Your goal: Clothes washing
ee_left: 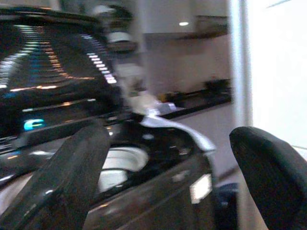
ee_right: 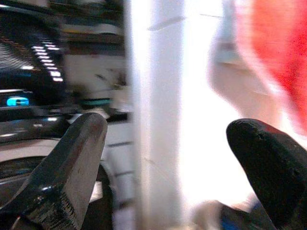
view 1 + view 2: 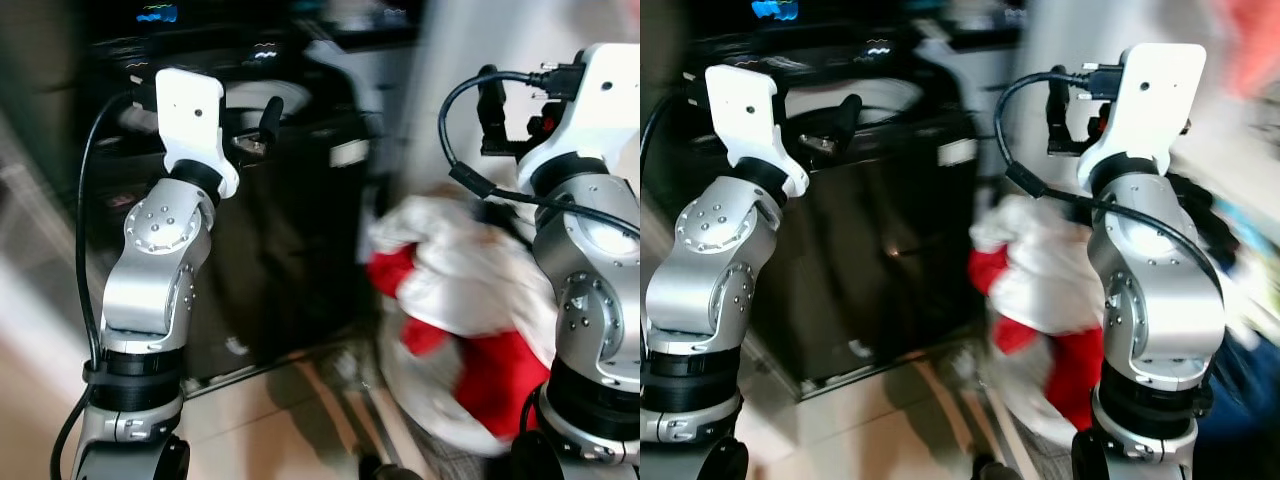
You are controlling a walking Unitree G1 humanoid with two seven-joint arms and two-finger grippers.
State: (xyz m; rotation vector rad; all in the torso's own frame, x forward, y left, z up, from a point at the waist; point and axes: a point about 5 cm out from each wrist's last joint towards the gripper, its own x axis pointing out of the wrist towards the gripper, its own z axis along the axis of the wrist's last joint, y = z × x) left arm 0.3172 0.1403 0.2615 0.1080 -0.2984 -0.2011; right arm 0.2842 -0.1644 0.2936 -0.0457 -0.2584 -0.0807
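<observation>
Red and white clothes (image 3: 455,310) are heaped low beside the black washing machine (image 3: 270,210), awaiting loading. Left gripper (image 1: 172,172) is raised toward its open drum, right gripper (image 2: 163,167) raised alongside; both fingers are spread wide, nothing held.

Two silver arms with rounded, screw-studded joint housings, black joint collars, white wrist housings and black cables. Each gripper (image 1: 168,177) (image 2: 168,177) has two black fingers.
</observation>
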